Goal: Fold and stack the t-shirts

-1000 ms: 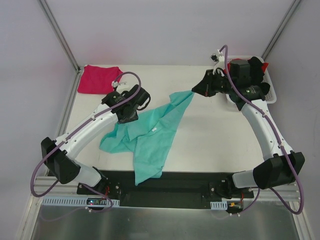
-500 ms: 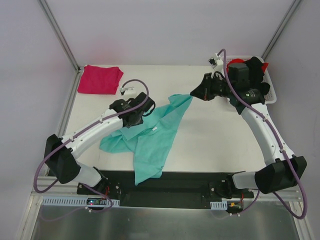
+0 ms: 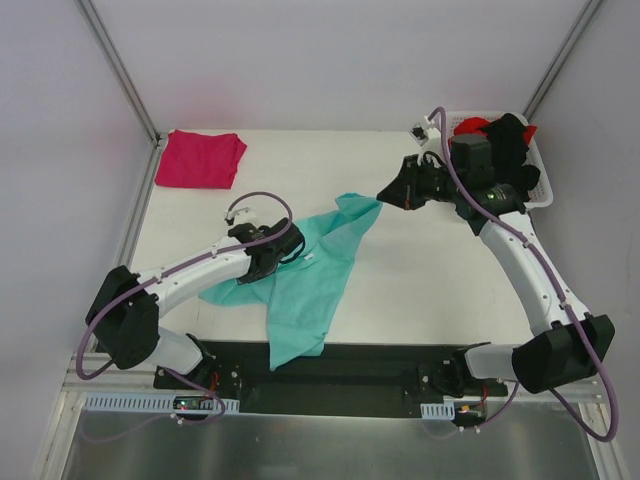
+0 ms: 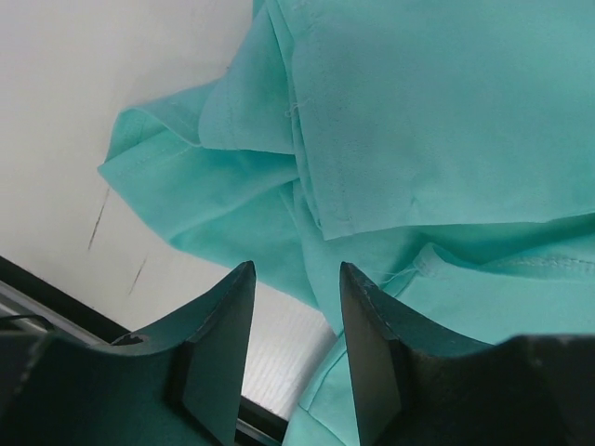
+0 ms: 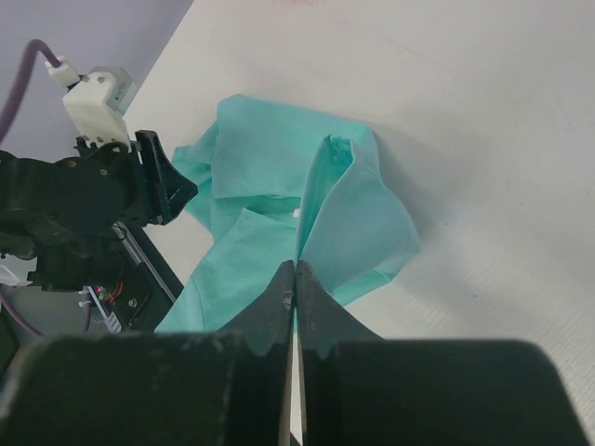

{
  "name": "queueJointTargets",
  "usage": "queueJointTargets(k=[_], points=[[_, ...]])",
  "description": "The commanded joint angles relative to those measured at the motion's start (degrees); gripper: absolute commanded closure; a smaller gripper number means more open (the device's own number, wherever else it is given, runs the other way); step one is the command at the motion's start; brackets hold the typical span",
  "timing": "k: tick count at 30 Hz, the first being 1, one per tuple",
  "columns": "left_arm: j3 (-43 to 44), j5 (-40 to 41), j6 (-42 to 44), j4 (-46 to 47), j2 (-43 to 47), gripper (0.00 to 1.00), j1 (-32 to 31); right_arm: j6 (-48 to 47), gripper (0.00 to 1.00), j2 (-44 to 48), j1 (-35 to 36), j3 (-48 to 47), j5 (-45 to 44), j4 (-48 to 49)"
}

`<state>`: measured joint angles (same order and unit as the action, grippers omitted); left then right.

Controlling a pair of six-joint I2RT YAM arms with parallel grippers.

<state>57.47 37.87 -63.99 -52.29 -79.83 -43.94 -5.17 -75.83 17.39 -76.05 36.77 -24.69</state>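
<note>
The left gripper (image 4: 296, 279) is hovering with its jaws standing partly apart and nothing between them. Just beyond its fingertips the teal t-shirt (image 3: 310, 290) is lying rumpled on the white table (image 3: 440, 280), a hemmed sleeve showing left of the gap. The right gripper (image 5: 295, 274) is pinching its jaws tight on a raised corner of the same shirt, and the cloth is running away from the tips in a ridge. The pink t-shirt (image 3: 198, 158) is lying folded at the far left corner — well apart from both pairs of jaws. Black and red garments (image 3: 515, 128) are sitting in a white basket (image 3: 545, 196) behind the right gripper.
</note>
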Motion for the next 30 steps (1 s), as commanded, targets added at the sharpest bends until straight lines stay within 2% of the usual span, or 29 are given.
queueJointTargets(k=[1,12,23,30], points=[[1.4,0.8,-3.7,-0.4,-3.5,0.58,-0.5,-1.1,0.99,3.0,0.5,-0.5,-0.3,0.8],[1.3,-0.4,-6.1,1.0,-6.7,0.55,-1.9,-1.2,0.99,3.1,0.7,-0.9,0.0,0.1],[-0.1,1.6,-8.7,1.8,-9.4,0.53,-1.8,-0.8,0.99,3.6,0.9,-0.2,0.8,0.4],[-1.3,0.9,-7.1,5.9,-11.0,0.53,1.8,-0.4,0.99,5.3,1.1,1.4,1.3,1.0]])
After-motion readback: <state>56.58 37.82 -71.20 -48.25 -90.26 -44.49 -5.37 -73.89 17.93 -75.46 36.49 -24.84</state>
